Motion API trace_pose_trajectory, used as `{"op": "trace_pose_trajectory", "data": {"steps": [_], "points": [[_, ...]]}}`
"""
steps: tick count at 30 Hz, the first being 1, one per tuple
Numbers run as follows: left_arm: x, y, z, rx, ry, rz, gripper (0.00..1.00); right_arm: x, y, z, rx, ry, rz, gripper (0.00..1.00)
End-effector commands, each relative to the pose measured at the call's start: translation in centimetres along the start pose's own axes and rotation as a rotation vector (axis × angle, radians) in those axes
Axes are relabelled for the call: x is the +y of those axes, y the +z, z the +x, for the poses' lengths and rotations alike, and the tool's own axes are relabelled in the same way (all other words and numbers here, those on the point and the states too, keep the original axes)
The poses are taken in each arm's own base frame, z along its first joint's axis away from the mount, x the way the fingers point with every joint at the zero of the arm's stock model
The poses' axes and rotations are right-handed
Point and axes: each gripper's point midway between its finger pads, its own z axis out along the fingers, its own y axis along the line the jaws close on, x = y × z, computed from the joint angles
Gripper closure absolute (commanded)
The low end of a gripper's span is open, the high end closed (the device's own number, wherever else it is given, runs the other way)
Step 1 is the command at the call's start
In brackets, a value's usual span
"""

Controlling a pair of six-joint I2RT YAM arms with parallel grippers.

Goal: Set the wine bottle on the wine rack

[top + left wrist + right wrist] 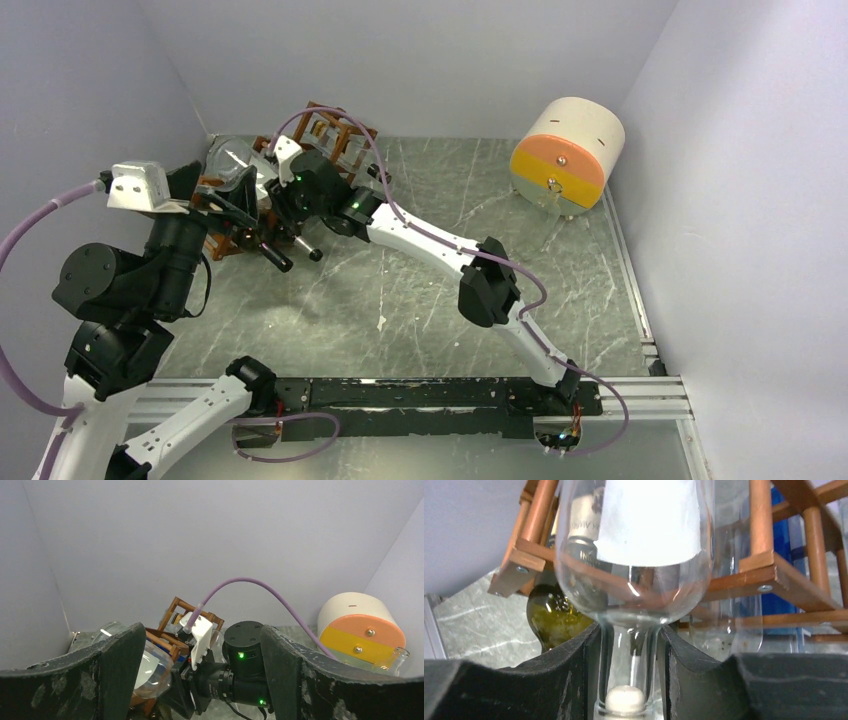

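Note:
The wine rack [335,128] of reddish-brown bars stands at the back left and also shows in the left wrist view [175,607] and the right wrist view [774,570]. A clear wine bottle [232,162] with a white label [649,520] lies against the rack's left end. My right gripper [629,670] is shut on its corked neck, reaching in from the right [262,200]. My left gripper [222,195] is open and empty beside the bottle's body [150,665], and its fingers [115,670] frame the right wrist.
A green bottle [551,617] and a blue bottle [781,535] sit in the rack. A cream, orange and yellow cylinder [567,155] stands at the back right. Grey walls close in on the left, back and right. A metal rail [420,395] runs along the front.

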Motion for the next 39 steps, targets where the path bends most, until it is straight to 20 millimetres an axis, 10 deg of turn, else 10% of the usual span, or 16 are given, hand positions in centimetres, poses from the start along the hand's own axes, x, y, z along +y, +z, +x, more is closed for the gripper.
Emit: {"op": "trace_pose_trajectory", "data": {"steps": [1,25,39], "points": [[0.6,0.0,0.3,0.005,0.010,-0.028,0.11,-0.2,-0.4,-4.8,-0.156,-0.009,0.006,0.56],[0.8,0.1,1.1,0.021,0.021,-0.046,0.11,0.4,-3.2,-5.1,-0.157,0.068,-0.006,0.75],[0.9,0.2,1.3,0.029,0.023,-0.050,0.11,1.4,-1.6,-2.7,-0.105,0.200,-0.049,0.57]]}}
